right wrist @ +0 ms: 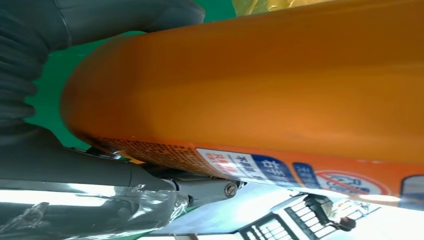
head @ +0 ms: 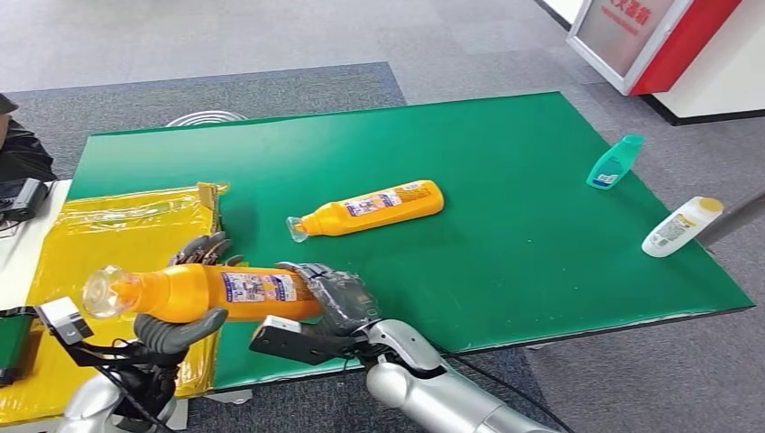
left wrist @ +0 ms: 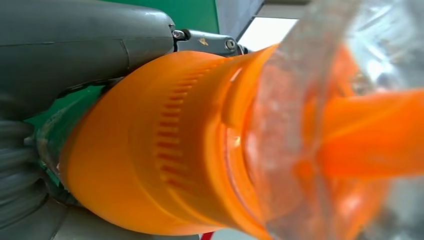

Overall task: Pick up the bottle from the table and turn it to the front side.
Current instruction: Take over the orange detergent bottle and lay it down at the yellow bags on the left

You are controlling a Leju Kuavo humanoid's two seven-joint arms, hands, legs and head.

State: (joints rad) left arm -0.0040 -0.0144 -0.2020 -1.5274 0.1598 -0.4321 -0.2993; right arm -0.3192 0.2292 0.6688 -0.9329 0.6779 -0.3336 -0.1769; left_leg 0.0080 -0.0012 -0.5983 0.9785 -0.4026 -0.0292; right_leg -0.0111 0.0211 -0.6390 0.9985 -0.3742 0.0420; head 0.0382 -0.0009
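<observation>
you can see a blue-and-white label with chinese characters on the held orange bottle point(right wrist: 280, 100), too blurred to read; a red prohibition circle sits beside it. the red-framed sign point(head: 645, 32) shows red characters, cut off and illegible.

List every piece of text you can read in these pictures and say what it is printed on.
Held orange bottle, label: blurred, unreadable; in the right wrist view too.
Orange bottle on the table, label: too small.
Teal bottle, label: too small.
White bottle, label: too small.
Red and white sign: cropped characters, unreadable.
</observation>
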